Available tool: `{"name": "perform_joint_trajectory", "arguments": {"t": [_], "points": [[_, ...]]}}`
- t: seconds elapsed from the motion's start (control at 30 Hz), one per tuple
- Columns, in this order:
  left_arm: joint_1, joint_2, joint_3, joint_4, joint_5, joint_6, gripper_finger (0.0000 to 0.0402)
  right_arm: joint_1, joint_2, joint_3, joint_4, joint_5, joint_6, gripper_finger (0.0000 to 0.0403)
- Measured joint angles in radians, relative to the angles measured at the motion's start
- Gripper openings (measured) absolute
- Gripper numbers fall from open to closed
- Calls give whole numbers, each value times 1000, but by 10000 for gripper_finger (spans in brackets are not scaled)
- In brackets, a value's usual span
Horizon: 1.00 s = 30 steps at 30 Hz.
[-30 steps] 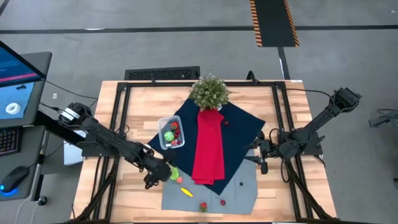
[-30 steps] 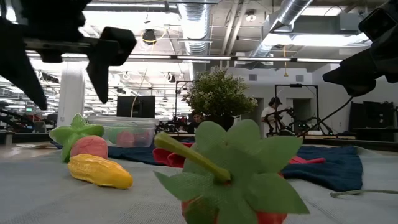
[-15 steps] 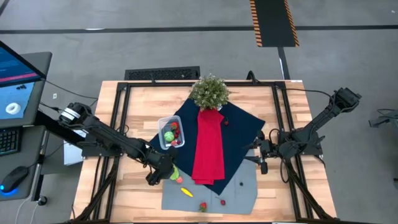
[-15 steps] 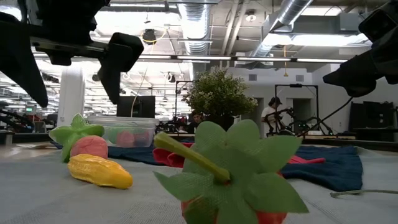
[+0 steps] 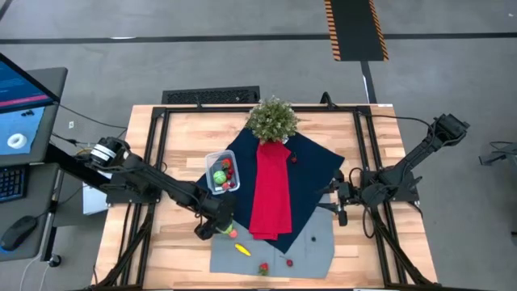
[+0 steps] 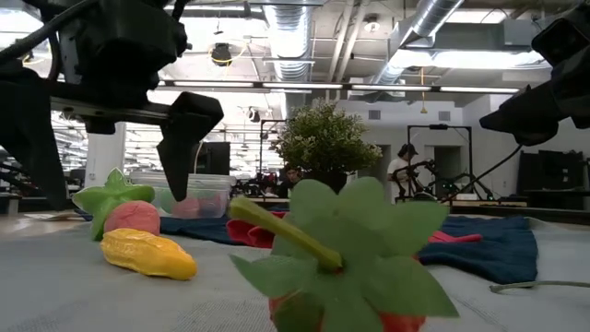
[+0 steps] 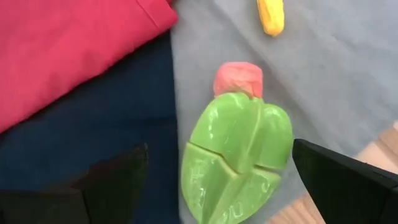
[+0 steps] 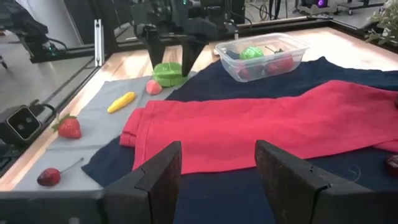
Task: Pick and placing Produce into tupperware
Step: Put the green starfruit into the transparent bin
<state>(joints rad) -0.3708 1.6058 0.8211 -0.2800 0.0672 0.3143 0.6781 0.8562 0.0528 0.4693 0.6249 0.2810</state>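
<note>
Left gripper: the left gripper (image 5: 216, 226) hangs over the table's 7 o'clock area, at the near-left edge of the grey mat (image 5: 311, 250). Its jaws stand wide apart and hold nothing; one finger is on each side of the leafy piece below.
Leafy piece: a green leaf-shaped piece (image 7: 236, 155) with a pink bulb (image 7: 238, 79) at one end lies on the grey mat, just beside the edge of the navy cloth (image 5: 323, 166). In the left wrist view it sits between the two dark fingers (image 7: 345, 180), apart from both.
Corn: a small yellow corn cob (image 5: 242, 249) lies on the grey mat at 6 o'clock, near the leafy piece but not touching it.
Strawberry: a red strawberry (image 5: 263, 267) with a green cap sits at the near edge of the mat, at 6 o'clock.
Cherry: a dark red cherry (image 8: 48, 177) with a stem lies on the mat near the strawberry.
Container: the clear container (image 5: 220, 173) stands on the navy cloth at 10 o'clock from the table's middle. It already holds a green round piece (image 8: 251, 53) and some red pieces (image 8: 273, 65).
Red cloth: a long red cloth (image 5: 271, 190) runs across the navy cloth from 12 towards 6 o'clock.
Plant: a bushy green plant (image 5: 272, 119) stands at 12 o'clock.
Right gripper: the right gripper (image 5: 337, 196) waits at 3 o'clock, off the navy cloth's right corner, jaws parted and empty.
</note>
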Motion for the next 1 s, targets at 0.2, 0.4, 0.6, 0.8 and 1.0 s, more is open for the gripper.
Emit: {"name": "perform_joint_trajectory", "arguments": {"t": [0.2, 0.4, 0.6, 0.8, 1.0], "points": [[14, 0, 0, 2, -3, -11, 389, 0, 0, 0, -20, 0, 0, 225], [19, 0, -8, 1, -14, -28, 367, 0, 0, 0, -20, 0, 0, 225], [19, 0, -8, -4, -2, -43, 340, 0, 0, 0, -21, 0, 0, 225], [19, 0, -8, -5, 1, -49, 301, 0, 0, 0, -21, 0, 0, 225], [19, 0, -8, -4, 0, -78, 245, 0, 0, 0, -21, 0, 0, 225]]}}
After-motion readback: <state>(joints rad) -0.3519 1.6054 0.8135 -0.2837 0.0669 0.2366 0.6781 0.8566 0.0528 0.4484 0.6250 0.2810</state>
